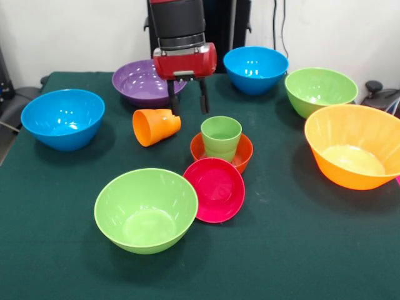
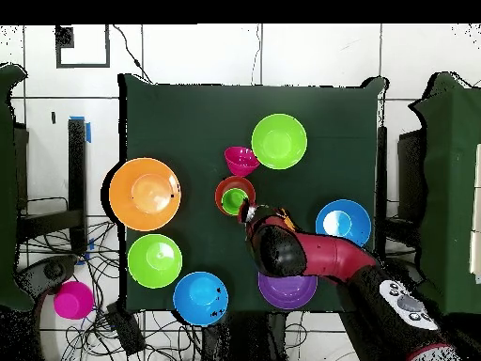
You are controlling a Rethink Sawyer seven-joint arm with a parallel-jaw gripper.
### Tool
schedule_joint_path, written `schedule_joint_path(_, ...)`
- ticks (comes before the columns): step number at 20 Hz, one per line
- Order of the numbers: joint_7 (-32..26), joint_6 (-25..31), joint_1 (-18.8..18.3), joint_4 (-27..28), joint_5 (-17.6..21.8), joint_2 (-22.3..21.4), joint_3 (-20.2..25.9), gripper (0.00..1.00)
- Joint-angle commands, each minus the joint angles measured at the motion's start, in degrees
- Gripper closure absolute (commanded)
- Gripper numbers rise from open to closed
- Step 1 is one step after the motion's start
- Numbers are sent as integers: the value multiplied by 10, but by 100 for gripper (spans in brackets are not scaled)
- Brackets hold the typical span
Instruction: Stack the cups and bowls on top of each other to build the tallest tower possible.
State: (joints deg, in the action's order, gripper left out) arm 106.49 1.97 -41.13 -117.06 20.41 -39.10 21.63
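The orange cup (image 1: pixel 156 126) lies on its side left of centre. The light green cup (image 1: pixel 221 137) stands upright inside the small orange-red bowl (image 1: pixel 242 156); both also show in the overhead view, cup (image 2: pixel 235 199) and bowl (image 2: pixel 224 188). The small magenta bowl (image 1: pixel 215 189) sits tilted beside a light green bowl (image 1: pixel 146 209) at the front. My gripper (image 1: pixel 189 110) is open and empty. It hangs above and between the two cups, with one finger (image 1: pixel 173 103) next to the orange cup. In the overhead view my gripper (image 2: pixel 249 214) is beside the orange-red bowl, and my arm hides most of the orange cup.
Spread around the table are the purple bowl (image 1: pixel 140 81), two blue bowls (image 1: pixel 62 119) (image 1: pixel 255 69), a second light green bowl (image 1: pixel 320 90) and the large orange bowl (image 1: pixel 356 145). A pink round thing (image 2: pixel 72 300) lies off the table.
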Motion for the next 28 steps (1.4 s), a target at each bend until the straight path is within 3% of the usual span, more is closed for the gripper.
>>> schedule_joint_path(1,-65,200,77,73,54,-11,-57,0)
schedule_joint_path(4,-60,188,71,75,68,0,-49,0)
schedule_joint_path(7,-46,176,71,111,80,67,-45,0)
schedule_joint_path(12,-11,148,89,165,88,127,-56,0)
schedule_joint_path(15,43,142,103,188,45,166,-70,0)
schedule_joint_path(18,61,159,113,212,17,180,-77,0)
schedule_joint_path(23,38,208,127,235,3,154,-80,0)
schedule_joint_path(28,45,207,130,228,-2,154,-85,0)
